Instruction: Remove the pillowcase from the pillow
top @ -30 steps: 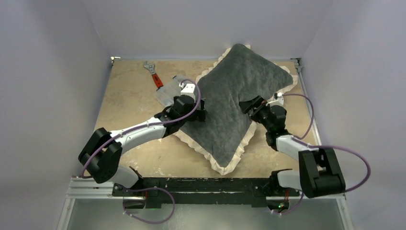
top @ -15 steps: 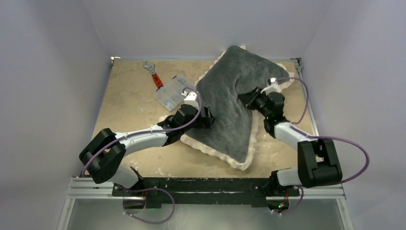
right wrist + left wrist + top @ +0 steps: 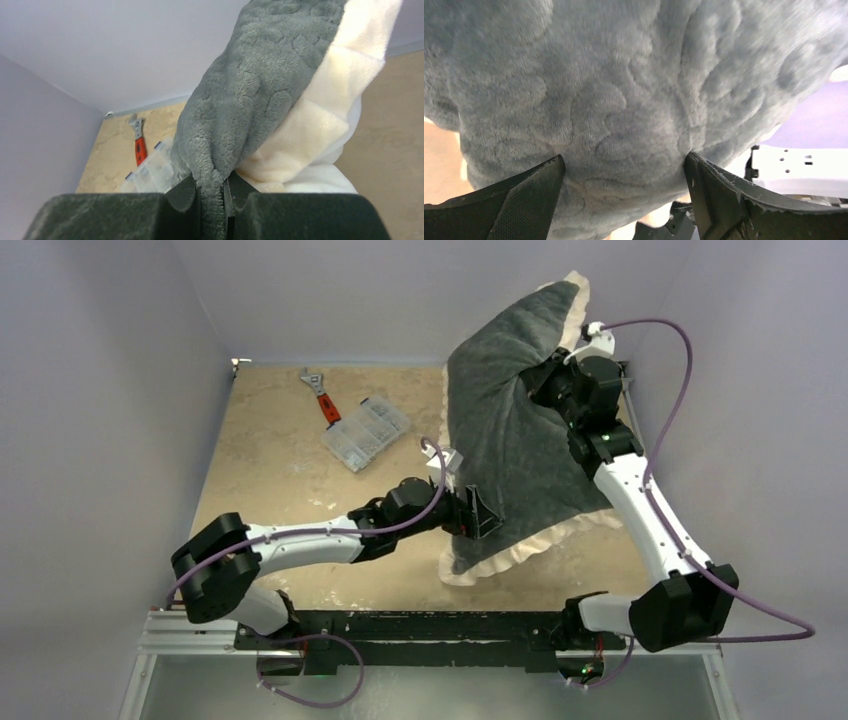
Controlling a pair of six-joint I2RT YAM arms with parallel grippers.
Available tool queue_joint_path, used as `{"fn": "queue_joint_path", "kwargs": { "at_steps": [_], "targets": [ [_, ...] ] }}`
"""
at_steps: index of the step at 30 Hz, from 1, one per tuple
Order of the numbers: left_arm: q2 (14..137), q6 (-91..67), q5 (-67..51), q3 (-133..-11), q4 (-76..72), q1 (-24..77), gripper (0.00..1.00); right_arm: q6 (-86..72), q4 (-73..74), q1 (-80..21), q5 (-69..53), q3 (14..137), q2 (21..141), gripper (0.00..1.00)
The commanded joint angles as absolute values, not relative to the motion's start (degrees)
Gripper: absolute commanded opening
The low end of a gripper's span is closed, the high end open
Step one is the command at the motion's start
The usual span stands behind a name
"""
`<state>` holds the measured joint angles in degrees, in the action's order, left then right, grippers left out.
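The right gripper (image 3: 212, 192) pinches the pillowcase (image 3: 515, 440) aloft (grey side out), the left gripper (image 3: 624, 195) gaping against it.

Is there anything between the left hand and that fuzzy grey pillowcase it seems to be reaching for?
Nothing visible. The left hand is open with the grey pillowcase bulging right between its fingers. The right hand already pinches an upper edge of the fabric and holds it up.
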<state>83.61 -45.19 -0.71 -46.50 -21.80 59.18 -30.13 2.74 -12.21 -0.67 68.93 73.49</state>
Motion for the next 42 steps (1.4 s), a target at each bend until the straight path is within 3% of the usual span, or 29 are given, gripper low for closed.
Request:
{"fn": "queue_joint_path", "kwargs": {
  "at_steps": [1, 9, 18, 24, 27, 32, 37, 39, 42],
  "targets": [
    [88.0, -48.6, -5.2, -47.1, -30.7, 60.1, 0.88, -28.5, 1.2, -16.5, 10.7, 80.8, 74.0, 0.11],
    [91.0, -58.1, -5.8, -33.5, -53.6, 60.1, 0.88, -30.8, 2.4, -32.1, 15.6, 85.6, 86.0, 0.12],
    [80.0, -63.4, 8.9, -16.3, -54.2, 60.1, 0.88, -30.8, -0.4, -39.9, 13.5, 88.3, 101.4, 0.14],
    [62.7, -65.5, 19.4, -12.0, -30.4, 60.2, 0.88, -30.5, -3.2, -44.4, 8.7, 92.0, 108.9, 0.23],
    [52.2, -64.8, 23.5, -13.6, -15.9, 60.3, 0.88, -30.1, -3.7, -46.9, 7.4, 94.3, 111.0, 0.39],
    [37.4, -64.4, 33.6, -22.0, 13.3, 60.3, 0.88, -28.6, -4.5, -48.2, 3.8, 98.6, 109.9, 0.51],
    [33.3, -61.7, 41.0, -32.0, 30.6, 60.3, 0.88, -28.3, -5.9, -48.2, 0.2, 98.8, 105.5, 0.62],
    [33.4, -60.3, 42.1, -35.2, 34.1, 60.3, 0.88, -27.8, -6.2, -48.0, 0.9, 98.2, 103.4, 0.73],
    [34.3, -57.6, 42.9, -38.9, 36.5, 60.3, 0.89, -27.9, -6.1, -46.2, 2.3, 95.4, 99.9, 0.81]
  ]
}}
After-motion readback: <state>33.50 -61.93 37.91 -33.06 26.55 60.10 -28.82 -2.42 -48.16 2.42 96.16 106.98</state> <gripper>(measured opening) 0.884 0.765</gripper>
